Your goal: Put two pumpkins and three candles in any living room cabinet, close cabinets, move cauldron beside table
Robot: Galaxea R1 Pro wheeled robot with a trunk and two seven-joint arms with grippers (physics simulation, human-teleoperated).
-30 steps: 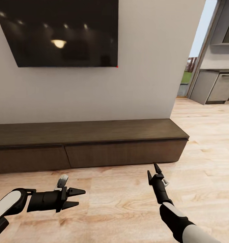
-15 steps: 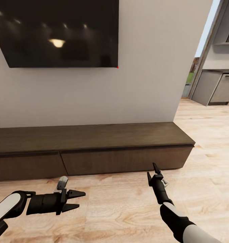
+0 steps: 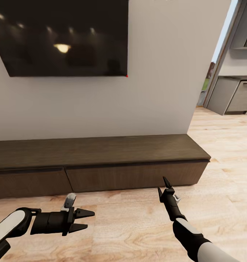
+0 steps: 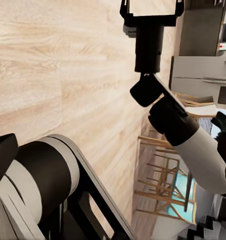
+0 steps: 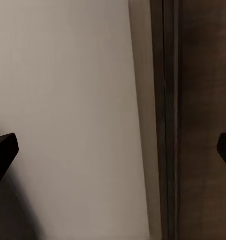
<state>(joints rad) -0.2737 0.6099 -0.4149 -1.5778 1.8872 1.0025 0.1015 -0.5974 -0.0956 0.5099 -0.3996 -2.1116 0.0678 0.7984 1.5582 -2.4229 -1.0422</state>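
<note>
Both arms hang empty over the floor in front of the shut cabinet.

Head view: the cabinet [image 3: 101, 163] runs along the foot of the wall [image 3: 163, 72], its drawer fronts flush, under a dark TV [image 3: 61, 36]. The left gripper [image 3: 87, 220] hovers above the wood floor [image 3: 130, 225] with its fingers spread and nothing between them; the right gripper [image 3: 163, 185] points at the cabinet's right drawer front, fingers apart and empty. Grey kitchen units [image 3: 232, 94] stand beyond the wall's right end.
Left wrist view: the right gripper [image 4: 152, 6] and its arm above the floor, with wooden chairs [image 4: 160, 175] beyond.
Right wrist view: wide-set fingertips [image 5: 3, 150] frame the wall and the cabinet [image 5: 203, 100].
</note>
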